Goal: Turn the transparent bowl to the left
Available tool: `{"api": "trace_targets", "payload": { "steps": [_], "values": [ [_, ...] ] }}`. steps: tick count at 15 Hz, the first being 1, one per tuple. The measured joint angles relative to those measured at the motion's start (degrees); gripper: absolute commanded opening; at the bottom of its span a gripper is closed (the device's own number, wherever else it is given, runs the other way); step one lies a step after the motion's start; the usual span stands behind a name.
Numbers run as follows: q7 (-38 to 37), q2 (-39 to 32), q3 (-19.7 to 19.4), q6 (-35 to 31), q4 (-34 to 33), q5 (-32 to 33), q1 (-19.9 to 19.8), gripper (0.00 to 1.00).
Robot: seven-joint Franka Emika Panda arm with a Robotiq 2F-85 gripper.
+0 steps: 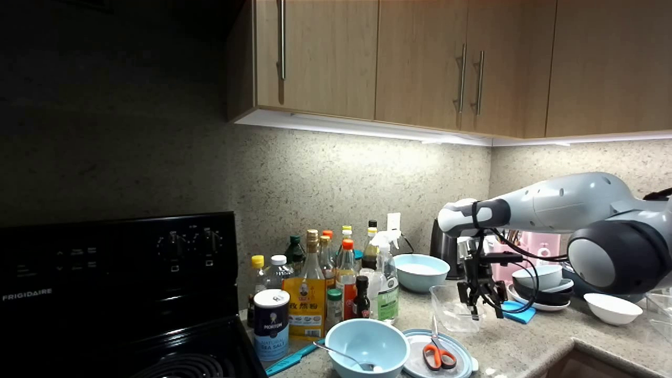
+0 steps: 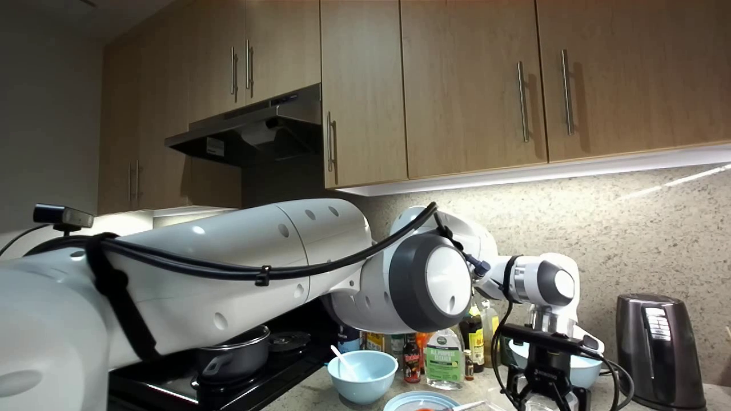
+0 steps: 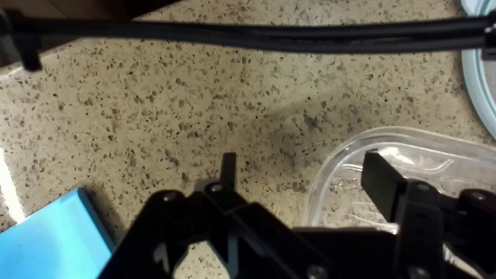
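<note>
The transparent bowl (image 1: 452, 315) is a clear, see-through container with rounded corners, standing on the counter. Part of its rim (image 3: 321, 186) shows at the lower right of the wrist view; the rest is cut off or behind the gripper. My gripper (image 1: 487, 314) hangs over the bowl's side, pointing down. In the wrist view the gripper (image 3: 300, 168) is open, with nothing held between its fingers. The rim lies between them: the left finger is over bare counter, the right over the bowl's inside. The fingertips are low, near the counter; I cannot tell any contact. The gripper (image 2: 551, 397) shows partly in an exterior view.
A blue lid (image 1: 467, 362) with scissors (image 1: 438, 352) on it lies beside the bowl. A light-blue bowl (image 1: 388, 349) holds a spoon. A blue pad (image 3: 58, 240) lies on the gripper's other side. Stacked bowls (image 1: 543, 299), bottles and a kettle (image 2: 657, 348) stand around.
</note>
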State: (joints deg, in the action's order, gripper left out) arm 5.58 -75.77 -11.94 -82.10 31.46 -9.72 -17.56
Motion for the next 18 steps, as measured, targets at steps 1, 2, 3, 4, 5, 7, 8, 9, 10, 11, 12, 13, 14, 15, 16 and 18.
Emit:
{"api": "trace_targets", "payload": {
  "steps": [1,2,3,4,5,7,8,9,10,11,12,13,14,15,16,18],
  "values": [
    [0.0,-0.1,0.0,0.0,0.0,0.0,0.0,0.47],
    [0.0,-0.3,0.0,0.0,0.0,0.0,0.0,0.39],
    [0.0,-0.4,0.0,0.0,0.0,0.0,0.0,0.34],
    [0.0,-0.5,-0.1,0.0,0.0,0.0,0.0,0.27],
    [0.0,-0.6,-0.3,0.1,0.0,0.4,0.0,0.2],
    [1.6,-0.9,-1.2,0.9,0.0,2.4,0.2,0.07],
    [3.7,-1.2,-1.8,1.4,0.0,4.0,0.3,0.06],
    [6.2,-1.4,-2.3,1.8,0.0,5.7,0.4,0.05],
    [8.6,-1.6,-2.8,2.1,0.0,7.4,0.5,0.03],
    [11.0,-1.9,-3.4,2.4,0.0,9.0,0.6,0.35],
    [12.8,-2.4,-3.3,3.3,-0.6,11.5,0.5,0.35],
    [14.0,-3.1,-3.1,4.7,-2.0,14.0,0.4,0.38],
    [14.8,-3.8,-3.1,6.0,-3.3,16.1,0.5,0.45],
    [15.2,-4.5,-3.0,6.9,-4.5,17.8,0.6,0.14],
    [15.4,-5.3,-2.6,7.9,-5.8,18.6,0.6,0.12],
    [15.4,-6.2,-1.6,9.5,-7.8,18.9,0.5,0.04]
  ]
}}
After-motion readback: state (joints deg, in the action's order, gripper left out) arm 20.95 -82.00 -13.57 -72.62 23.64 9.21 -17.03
